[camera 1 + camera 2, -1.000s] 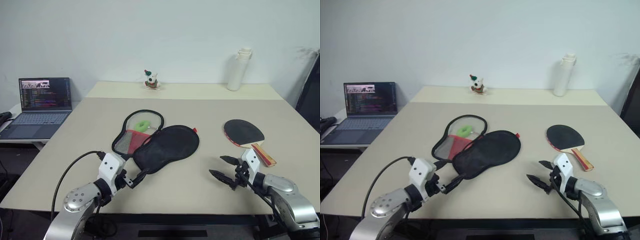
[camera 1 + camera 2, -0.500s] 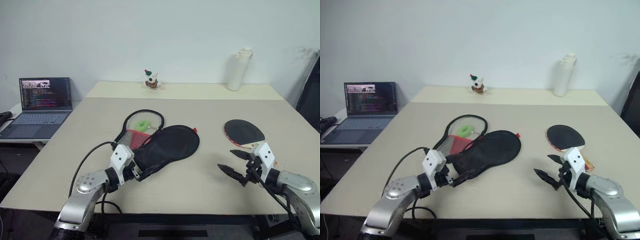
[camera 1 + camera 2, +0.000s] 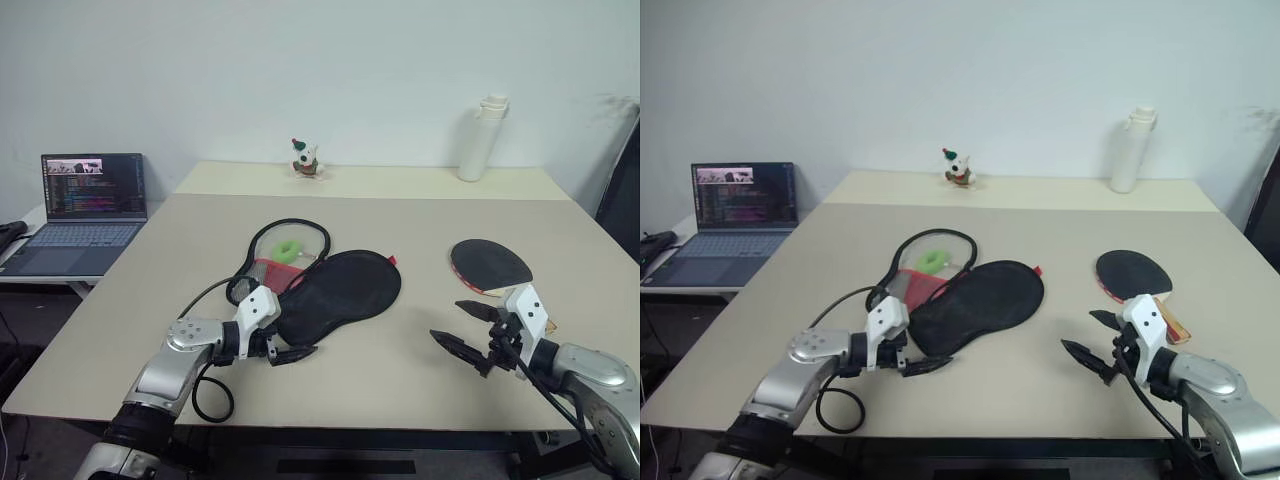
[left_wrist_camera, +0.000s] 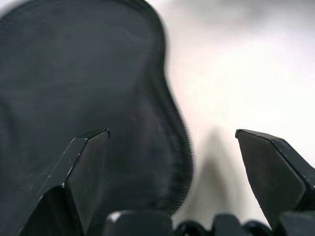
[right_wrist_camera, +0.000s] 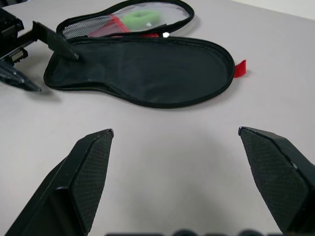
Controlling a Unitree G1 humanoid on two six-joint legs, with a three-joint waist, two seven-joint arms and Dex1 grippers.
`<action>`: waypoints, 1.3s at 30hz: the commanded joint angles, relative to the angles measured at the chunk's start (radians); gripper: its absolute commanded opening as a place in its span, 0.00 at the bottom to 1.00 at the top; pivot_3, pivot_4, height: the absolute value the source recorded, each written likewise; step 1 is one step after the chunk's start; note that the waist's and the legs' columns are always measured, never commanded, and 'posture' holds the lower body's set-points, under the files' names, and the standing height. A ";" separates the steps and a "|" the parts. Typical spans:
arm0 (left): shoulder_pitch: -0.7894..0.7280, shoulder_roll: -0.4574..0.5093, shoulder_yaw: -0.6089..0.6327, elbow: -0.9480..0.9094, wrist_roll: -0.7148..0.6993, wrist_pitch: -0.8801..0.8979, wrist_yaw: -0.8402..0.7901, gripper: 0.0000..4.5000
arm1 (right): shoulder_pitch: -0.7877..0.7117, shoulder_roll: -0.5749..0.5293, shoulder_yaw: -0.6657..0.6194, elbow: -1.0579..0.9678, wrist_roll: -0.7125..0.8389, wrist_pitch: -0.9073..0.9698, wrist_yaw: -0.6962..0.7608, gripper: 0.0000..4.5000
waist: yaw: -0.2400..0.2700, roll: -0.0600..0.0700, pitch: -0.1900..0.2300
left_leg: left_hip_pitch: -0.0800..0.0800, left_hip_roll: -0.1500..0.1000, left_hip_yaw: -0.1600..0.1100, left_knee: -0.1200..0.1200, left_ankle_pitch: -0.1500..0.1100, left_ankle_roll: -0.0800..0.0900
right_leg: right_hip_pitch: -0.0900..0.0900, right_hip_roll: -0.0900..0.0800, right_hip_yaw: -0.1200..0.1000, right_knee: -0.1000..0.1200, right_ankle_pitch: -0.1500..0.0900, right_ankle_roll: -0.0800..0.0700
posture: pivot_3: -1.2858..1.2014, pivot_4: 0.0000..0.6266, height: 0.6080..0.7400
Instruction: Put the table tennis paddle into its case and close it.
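The case (image 3: 335, 290) lies unzipped in the middle of the table, its black flap folded out to the right. Its other half (image 3: 285, 252) holds red fabric, mesh and a green ring (image 3: 288, 250). My left gripper (image 3: 298, 343) is open at the narrow end of the flap; in the left wrist view one finger (image 4: 86, 172) is over the black fabric (image 4: 74, 73) and the other over bare table. The table tennis paddle (image 3: 490, 265) lies black face up at the right. My right gripper (image 3: 446, 320) hovers open and empty just in front of the paddle, pointing toward the case (image 5: 147, 64).
A laptop (image 3: 85, 205) stands open on a side desk at the left. A white bottle (image 3: 480, 138) and a small toy figure (image 3: 305, 160) stand at the far edge of the table. A black cable (image 3: 210, 395) loops off my left arm past the front edge.
My left gripper has moved forward and swung right, up to the narrow end of the case flap. My right gripper has risen a little and stayed open.
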 commanded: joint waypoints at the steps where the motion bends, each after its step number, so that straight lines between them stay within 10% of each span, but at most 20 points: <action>1: -0.026 0.039 -0.013 0.023 0.022 -0.052 -0.070 1.00 | -0.009 0.015 -0.002 -0.034 0.009 -0.019 -0.017 0.99 | -0.002 0.000 0.000 | 0.000 0.000 0.000 0.000 0.000 0.000 | 0.000 0.000 0.000 0.000 0.000 0.000 | 0.52 0.24 1.00; 7: -0.039 0.054 -0.015 0.080 0.047 -0.085 -0.111 0.87 | -0.007 0.026 0.000 -0.039 0.007 -0.025 -0.032 1.00 | -0.003 0.000 0.000 | 0.001 0.001 0.000 0.000 0.000 0.000 | 0.000 0.001 0.000 0.001 0.000 0.000 | 0.52 0.24 1.00; 19: -0.015 0.020 -0.004 0.090 0.043 -0.066 -0.065 0.01 | 0.008 0.025 -0.010 -0.042 0.007 -0.034 -0.051 1.00 | -0.003 0.000 0.000 | 0.001 0.001 0.000 0.000 0.000 0.000 | 0.000 0.001 0.001 0.001 0.000 0.000 | 0.52 0.24 1.00; 39: -0.183 -0.462 -0.181 0.043 0.131 0.224 0.275 0.01 | 0.030 -0.025 -0.101 -0.031 0.009 -0.033 -0.050 1.00 | 0.015 0.001 -0.002 | 0.000 -0.001 0.003 0.003 0.000 0.001 | 0.001 0.001 0.002 -0.001 0.003 0.005 | 0.52 0.24 1.00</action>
